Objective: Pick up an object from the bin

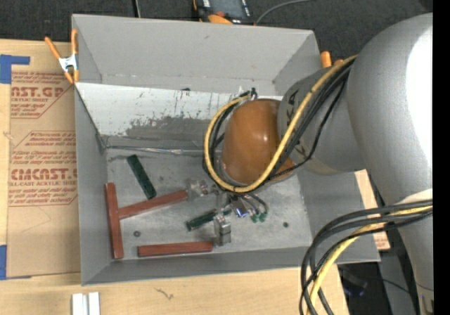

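Camera view is showing me a small dark green stick lying on the floor of the bin, about midway across and toward the near wall. The gripper is hanging just to its right, touching it or nearly so. I am taking this stick as the likeliest thing to lift.

I am judging it light and stiff, perhaps plastic or painted wood, with smooth faces that could slip. I would be gripping it across its narrow width near the middle, so that it is not tipping.

Whether the gripper is wide or narrow I cannot tell, because the orange wrist cover and its cable loops are hiding most of the tool from above. A small green bit is peeking out to the gripper's right, too tangled among wires for me to name.

Going outward, a slanting reddish-brown bar is pointing away to the left, and a flat reddish-brown bar is lying along the near wall. An upright reddish-brown bar is running beside the left wall, and a larger dark green bar is lying farther back.
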You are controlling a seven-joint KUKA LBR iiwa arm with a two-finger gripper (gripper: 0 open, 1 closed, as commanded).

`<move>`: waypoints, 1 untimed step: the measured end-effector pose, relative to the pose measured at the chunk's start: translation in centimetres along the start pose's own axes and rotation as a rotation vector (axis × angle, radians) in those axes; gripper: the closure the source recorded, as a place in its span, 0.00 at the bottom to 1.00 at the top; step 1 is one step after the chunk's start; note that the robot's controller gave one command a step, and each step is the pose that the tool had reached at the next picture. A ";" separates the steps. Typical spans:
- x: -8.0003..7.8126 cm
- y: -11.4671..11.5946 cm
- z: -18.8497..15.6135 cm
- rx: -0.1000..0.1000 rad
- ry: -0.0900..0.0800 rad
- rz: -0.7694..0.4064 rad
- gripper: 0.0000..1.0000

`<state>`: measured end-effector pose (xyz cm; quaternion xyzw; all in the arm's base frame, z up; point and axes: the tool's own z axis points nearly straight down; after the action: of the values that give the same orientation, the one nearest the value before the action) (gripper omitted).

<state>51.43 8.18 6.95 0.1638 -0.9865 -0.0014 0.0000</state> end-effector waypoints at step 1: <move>0.0 -0.3 -0.1 0.002 0.000 0.004 1.00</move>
<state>51.51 7.91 7.03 0.1619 -0.9868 -0.0006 -0.0003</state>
